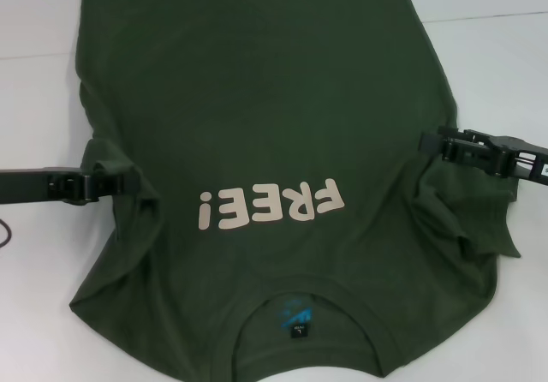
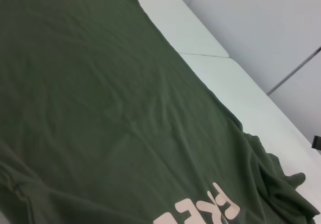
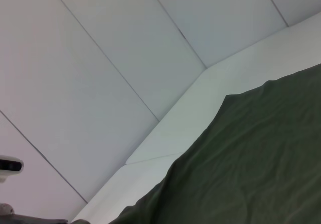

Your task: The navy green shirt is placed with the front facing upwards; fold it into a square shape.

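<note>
The navy green shirt (image 1: 257,99) lies front up on the white table, collar (image 1: 301,341) nearest me and the cream "FREE!" print (image 1: 270,206) upside down to me. My left gripper (image 1: 116,181) comes in from the left at chest height, shut on the left sleeve, whose cloth is bunched and drawn in over the body. At the right edge my right gripper (image 1: 430,145) is open at the right sleeve, which hangs crumpled below it. The left wrist view shows the shirt's body (image 2: 100,108), and the right wrist view shows one edge of the shirt (image 3: 251,174).
White table (image 1: 34,108) shows bare on both sides of the shirt, with a seam line across it. A pale panelled wall (image 3: 125,43) stands beyond the table's far edge. The shirt's hem runs out of the head view at the top.
</note>
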